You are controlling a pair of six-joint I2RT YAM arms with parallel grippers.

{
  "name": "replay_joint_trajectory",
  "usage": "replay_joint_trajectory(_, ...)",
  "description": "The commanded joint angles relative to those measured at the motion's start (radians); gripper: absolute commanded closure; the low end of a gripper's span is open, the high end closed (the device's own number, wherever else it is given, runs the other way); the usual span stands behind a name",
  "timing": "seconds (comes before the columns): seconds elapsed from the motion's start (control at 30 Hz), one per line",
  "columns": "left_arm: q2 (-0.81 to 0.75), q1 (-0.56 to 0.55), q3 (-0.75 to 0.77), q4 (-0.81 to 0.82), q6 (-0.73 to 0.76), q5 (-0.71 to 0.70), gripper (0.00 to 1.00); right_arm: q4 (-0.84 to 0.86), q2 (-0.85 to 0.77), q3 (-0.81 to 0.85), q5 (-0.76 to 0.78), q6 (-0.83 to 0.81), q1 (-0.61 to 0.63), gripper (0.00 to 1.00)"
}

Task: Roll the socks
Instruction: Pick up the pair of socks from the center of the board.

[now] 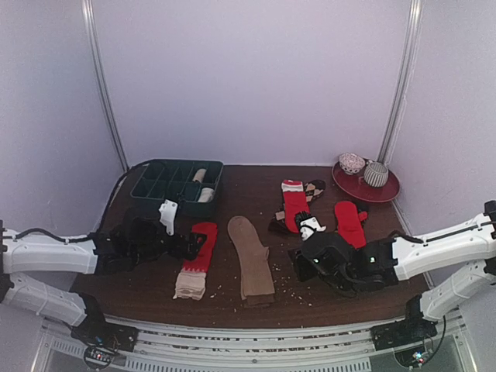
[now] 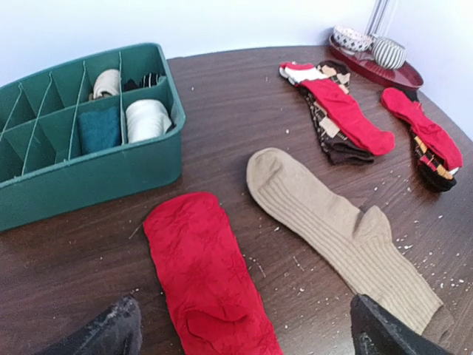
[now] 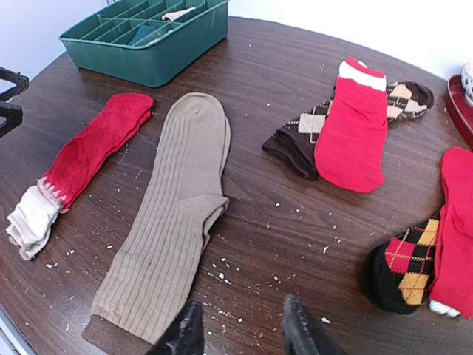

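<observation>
Because a sock has to be taken across its width before it can be rolled, the left fingers stand spread wide and empty, one on each side of the red sock with the cream end. That sock lies flat toward the near left corner of the table, its cream cuff pointing at the near edge; whether the tips touch the fabric cannot be told. The right fingers are part-way open and hold nothing: bare table shows between them. The tan sock, stretched flat at the middle of the near edge, has its cuff just beside them on their left, not in the gap. Farther back on the right, a second red sock lies across a brown diamond-patterned sock. By the right edge a third red sock covers a dark checked sock; stacked in twos like this, they seem sorted as pairs awaiting their turn. At the far left corner the green tray already holds rolled socks in its compartments, likely the place for finished rolls. A red plate with two bowls sits at the far right corner.
</observation>
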Motion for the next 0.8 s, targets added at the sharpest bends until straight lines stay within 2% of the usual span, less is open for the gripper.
replay_joint_trajectory(0.0, -0.067, 0.000, -0.035, 0.012, 0.026, 0.009, 0.02, -0.003, -0.056, -0.010, 0.012, -0.054, -0.003, 0.53)
replay_joint_trajectory(0.07, -0.099, 0.001, -0.055, 0.027, 0.034, 0.024, 0.02, 0.037, -0.093, -0.053, -0.018, -0.105, -0.003, 0.38)
replay_joint_trajectory(0.17, -0.140, 0.001, -0.087, 0.060, 0.042, 0.063, 0.02, 0.139, -0.170, -0.131, -0.054, -0.198, -0.005, 0.04)
replay_joint_trajectory(0.2, -0.152, 0.001, -0.097, 0.071, 0.046, 0.070, 0.02, 0.173, -0.189, -0.153, -0.072, -0.233, -0.005, 0.00)
replay_joint_trajectory(0.33, -0.178, 0.001, -0.143, 0.124, 0.055, 0.067, 0.02, 0.311, -0.237, -0.243, -0.144, -0.390, -0.008, 0.00)
replay_joint_trajectory(0.43, -0.153, 0.000, -0.147, 0.130, 0.058, 0.056, 0.02, 0.465, -0.210, -0.320, -0.311, -0.536, -0.008, 0.00)
replay_joint_trajectory(0.6, -0.106, 0.001, -0.139, 0.136, 0.041, 0.067, 0.02, 0.663, -0.069, -0.371, -0.520, -0.742, -0.008, 0.00)
replay_joint_trajectory(0.77, -0.098, 0.001, -0.149, 0.147, 0.040, 0.065, 0.02, 0.672, 0.132, -0.270, -0.654, -0.853, -0.008, 0.02)
